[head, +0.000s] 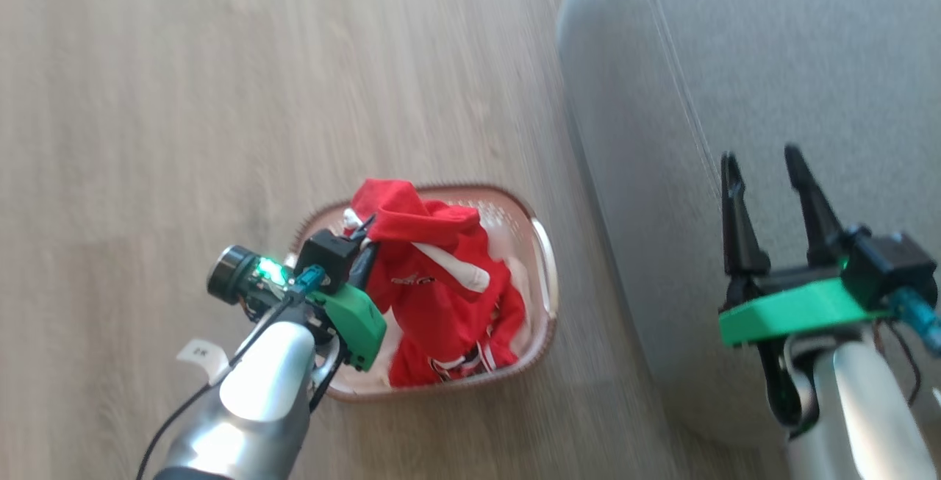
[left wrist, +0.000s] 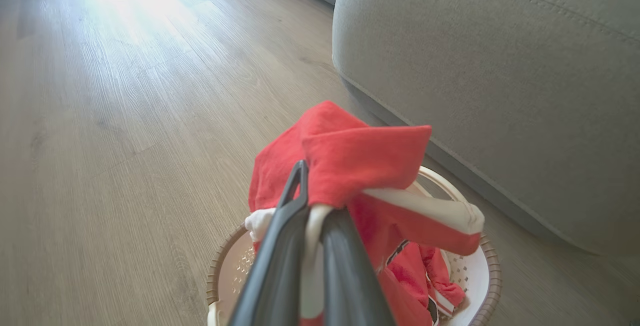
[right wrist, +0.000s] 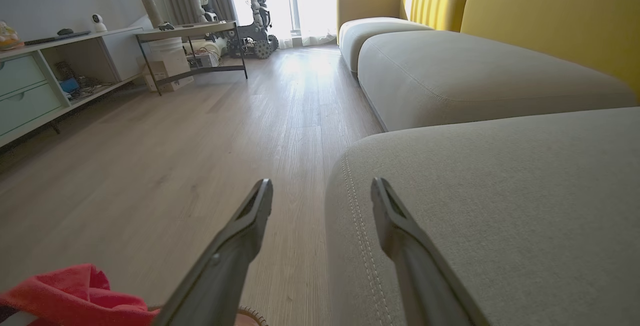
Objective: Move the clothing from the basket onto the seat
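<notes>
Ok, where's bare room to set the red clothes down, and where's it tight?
The seat is bare from its stitched edge rightward, around the open right gripper. The floor left of the basket is bare too. Crowded: the basket, where the left gripper pinches the clothes, and the narrow strip between basket and seat.

**A:** In the head view, where do we find the left arm?

**B:** At the lower left. Its pale forearm rises toward the centre. The left gripper points up and to the right, its fingers pressed together on a fold of clothing.

**A:** And the right arm?

**B:** At the lower right. Its forearm rises to a green wrist bracket. The right gripper points up the view, its dark fingers spread wide and empty.

**A:** Do we read the same in the wrist views?

**B:** We do. The left fingers pinch white trim, and the right fingers stand well apart.
</notes>
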You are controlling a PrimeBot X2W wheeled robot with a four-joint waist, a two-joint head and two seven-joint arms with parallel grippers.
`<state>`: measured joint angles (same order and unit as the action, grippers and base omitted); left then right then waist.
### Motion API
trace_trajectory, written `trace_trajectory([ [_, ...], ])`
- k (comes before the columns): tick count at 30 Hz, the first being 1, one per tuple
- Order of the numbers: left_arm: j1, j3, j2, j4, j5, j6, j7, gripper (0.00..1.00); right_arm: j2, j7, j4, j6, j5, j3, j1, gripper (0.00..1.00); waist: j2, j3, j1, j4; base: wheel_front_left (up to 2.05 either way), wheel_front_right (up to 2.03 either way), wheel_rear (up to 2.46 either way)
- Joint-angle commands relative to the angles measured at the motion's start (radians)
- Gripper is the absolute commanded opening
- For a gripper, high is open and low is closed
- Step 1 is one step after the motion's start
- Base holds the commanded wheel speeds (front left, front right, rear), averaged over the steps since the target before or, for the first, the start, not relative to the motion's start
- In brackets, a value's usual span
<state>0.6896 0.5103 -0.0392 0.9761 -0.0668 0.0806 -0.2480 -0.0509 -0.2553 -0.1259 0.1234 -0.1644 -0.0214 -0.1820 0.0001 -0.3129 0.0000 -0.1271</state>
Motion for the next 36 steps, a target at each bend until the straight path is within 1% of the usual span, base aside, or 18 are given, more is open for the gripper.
trace_trajectory([
  [1, -0.009, -0.016, -0.012, -0.044, -0.015, 0.006, -0.006, 0.00, 0.001, -0.006, 0.019, 0.007, 0.010, 0.013, 0.015, 1.00, -0.0001, 0.107, 0.0000, 0.062, 0.00, 0.00, 0.00],
  [6, -0.047, -0.027, -0.011, -0.130, -0.076, 0.010, 0.013, 0.00, 0.001, -0.006, -0.007, 0.007, 0.016, 0.014, 0.074, 1.00, -0.0001, 0.202, 0.0000, 0.089, 0.00, 0.00, 0.00],
  [12, -0.097, -0.042, -0.011, -0.232, -0.127, -0.005, 0.057, 0.00, 0.001, -0.006, -0.028, 0.007, 0.018, 0.020, 0.142, 1.00, -0.0001, 0.301, 0.0000, 0.115, 0.00, 0.00, 0.00],
  [15, -0.109, -0.045, -0.014, -0.289, -0.139, -0.012, 0.084, 0.00, 0.001, -0.006, -0.032, 0.007, 0.019, 0.022, 0.171, 1.00, -0.0001, 0.329, 0.0000, 0.126, 0.00, 0.00, 0.00],
  [22, -0.099, -0.045, -0.033, -0.435, -0.150, -0.016, 0.149, 0.00, 0.001, -0.006, -0.038, 0.007, 0.020, 0.033, 0.199, 1.00, -0.0001, 0.361, 0.0000, 0.140, 0.00, 0.00, 0.00],
  [26, -0.083, -0.038, -0.034, -0.503, -0.157, -0.015, 0.186, 0.00, 0.001, -0.006, -0.041, 0.007, 0.025, 0.045, 0.198, 1.00, -0.0001, 0.364, 0.0000, 0.146, 0.00, 0.00, 0.00],
  [30, -0.063, -0.026, -0.027, -0.543, -0.164, -0.019, 0.203, 0.00, 0.001, -0.006, -0.048, 0.007, 0.032, 0.059, 0.194, 1.00, -0.0001, 0.361, 0.0000, 0.150, 0.00, 0.00, 0.00],
  [36, 0.005, 0.015, -0.016, -0.594, -0.181, -0.032, 0.221, 0.00, 0.001, -0.006, -0.067, 0.007, 0.049, 0.122, 0.154, 1.00, -0.0001, 0.347, 0.0000, 0.150, 0.00, 0.00, 0.00],
])
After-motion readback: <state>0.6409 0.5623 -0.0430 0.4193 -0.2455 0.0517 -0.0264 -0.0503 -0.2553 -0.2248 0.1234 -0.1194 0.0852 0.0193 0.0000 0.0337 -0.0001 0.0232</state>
